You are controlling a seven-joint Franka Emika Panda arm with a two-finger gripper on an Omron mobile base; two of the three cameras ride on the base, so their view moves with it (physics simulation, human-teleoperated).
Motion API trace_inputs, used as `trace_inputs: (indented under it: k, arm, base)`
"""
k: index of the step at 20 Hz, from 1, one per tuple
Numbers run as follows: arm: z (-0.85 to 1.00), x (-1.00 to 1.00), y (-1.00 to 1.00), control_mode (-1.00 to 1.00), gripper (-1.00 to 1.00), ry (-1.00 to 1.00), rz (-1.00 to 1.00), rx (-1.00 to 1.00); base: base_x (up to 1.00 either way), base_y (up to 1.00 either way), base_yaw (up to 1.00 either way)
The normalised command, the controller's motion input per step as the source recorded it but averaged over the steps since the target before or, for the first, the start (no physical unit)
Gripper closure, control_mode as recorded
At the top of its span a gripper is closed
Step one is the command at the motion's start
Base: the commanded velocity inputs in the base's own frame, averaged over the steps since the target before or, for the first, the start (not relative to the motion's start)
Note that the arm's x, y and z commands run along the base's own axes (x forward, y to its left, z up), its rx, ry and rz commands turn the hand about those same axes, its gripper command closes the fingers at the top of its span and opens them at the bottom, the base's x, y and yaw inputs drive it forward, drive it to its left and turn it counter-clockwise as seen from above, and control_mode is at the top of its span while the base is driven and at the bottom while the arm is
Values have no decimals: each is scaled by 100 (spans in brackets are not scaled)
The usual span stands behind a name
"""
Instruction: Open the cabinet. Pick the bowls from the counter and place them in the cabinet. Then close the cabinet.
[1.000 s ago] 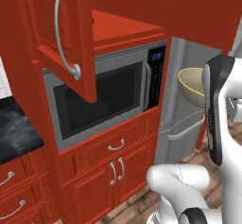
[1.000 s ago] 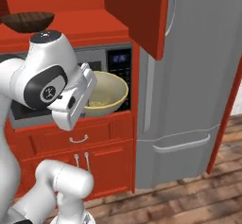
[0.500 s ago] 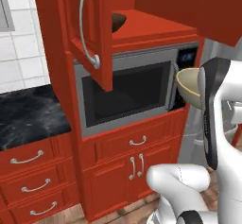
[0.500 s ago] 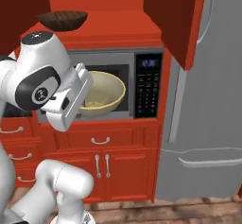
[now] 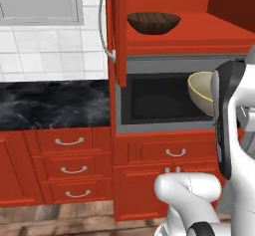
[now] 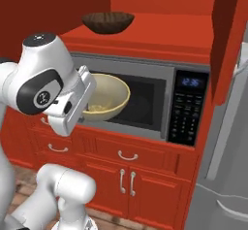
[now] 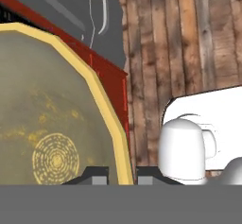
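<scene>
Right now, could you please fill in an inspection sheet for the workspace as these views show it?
Surface: black marble-look counter, left of the microwave column; no bowl on the stretch in view.
Job's things: red cabinet open, its door swung out; dark wooden bowl sits on the cabinet floor; pale yellow bowl is held up in front of the microwave, below the cabinet.
Clutter: nothing seen.
Grippers: gripper shut on the pale yellow bowl's rim.
Cables: nothing seen.
Surroundings: white tiled wall, red drawers, grey refrigerator, wooden floor.
</scene>
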Motion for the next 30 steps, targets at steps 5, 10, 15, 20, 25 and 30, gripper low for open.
trace_inputs:
  k: [5, 10, 15, 20, 25, 30]
  arm:
    - [0, 0, 0, 100, 100, 0, 0, 0]
    - [0, 0, 0, 100, 100, 0, 0, 0]
    - [0, 0, 0, 100, 100, 0, 0, 0]
    - [0, 0, 0, 100, 100, 0, 0, 0]
    - [0, 0, 0, 100, 100, 0, 0, 0]
    - [0, 0, 0, 100, 100, 0, 0, 0]
  base:
    - [2, 0, 32]
    - [22, -37, 4]
    - [53, -26, 1]
    - [59, -27, 3]
    - [31, -21, 6]
    - [19, -23, 0]
